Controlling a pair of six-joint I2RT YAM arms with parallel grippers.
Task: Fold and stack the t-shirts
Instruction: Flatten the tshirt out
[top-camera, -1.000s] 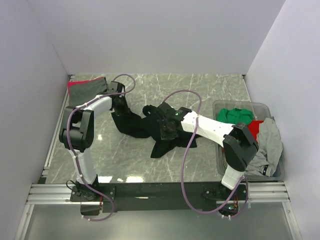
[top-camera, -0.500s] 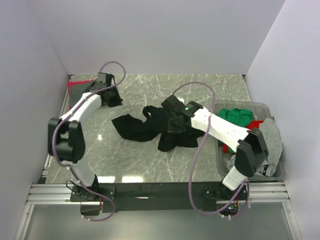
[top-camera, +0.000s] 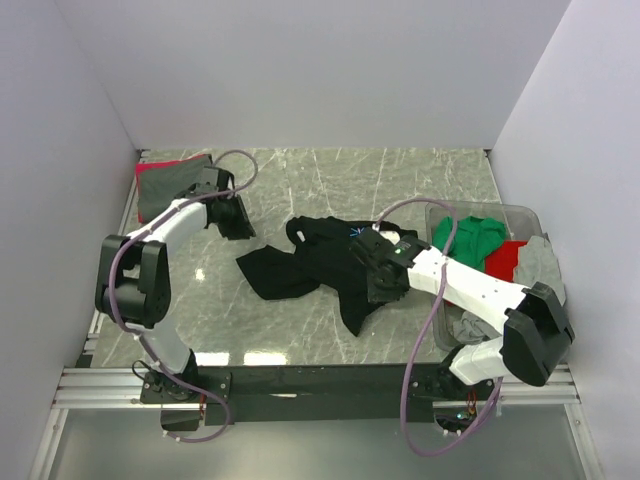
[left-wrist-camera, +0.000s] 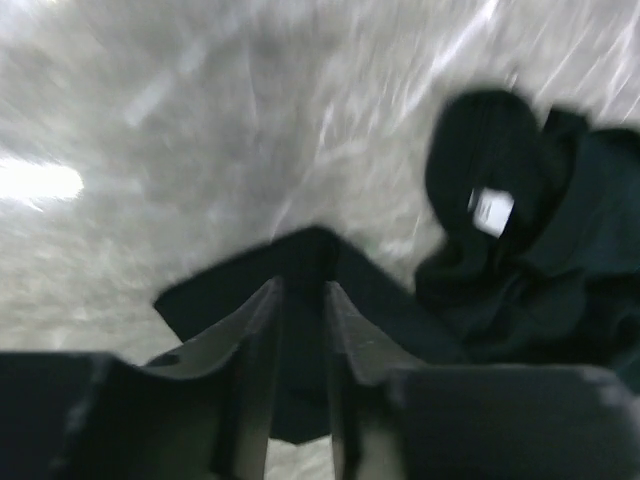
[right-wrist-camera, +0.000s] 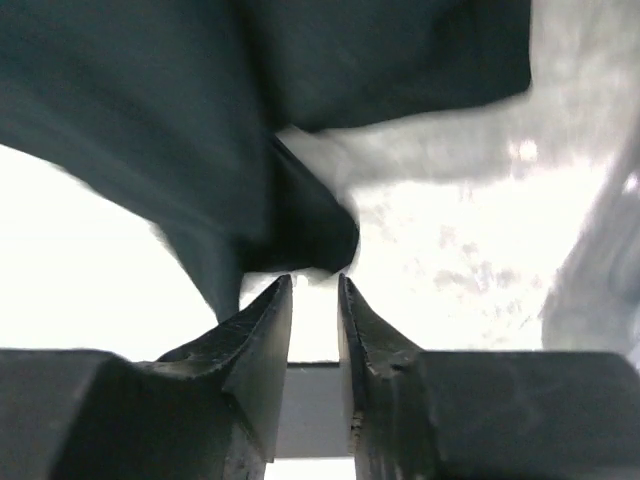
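top external shows limp crumpled black t-shirt (top-camera: 322, 252), left end effector (left-wrist-camera: 301, 300) and right end effector (right-wrist-camera: 314, 290) apparently released.

Bare table (top-camera: 400, 180) lies open along the far side and at near left. Mid-table, the crumpled black t-shirt (top-camera: 320, 255) blocks passage, with the right arm (top-camera: 470, 285) stretched over its right edge. The clear bin (top-camera: 500, 208), heaped with t-shirts (top-camera: 478, 232), closes the right side. A stack (top-camera: 170, 182), apparently folded shirts, fills the far-left corner.

Clear plastic bin (top-camera: 515, 208) at the right edge of a grey, seemingly marble table (top-camera: 400, 180).
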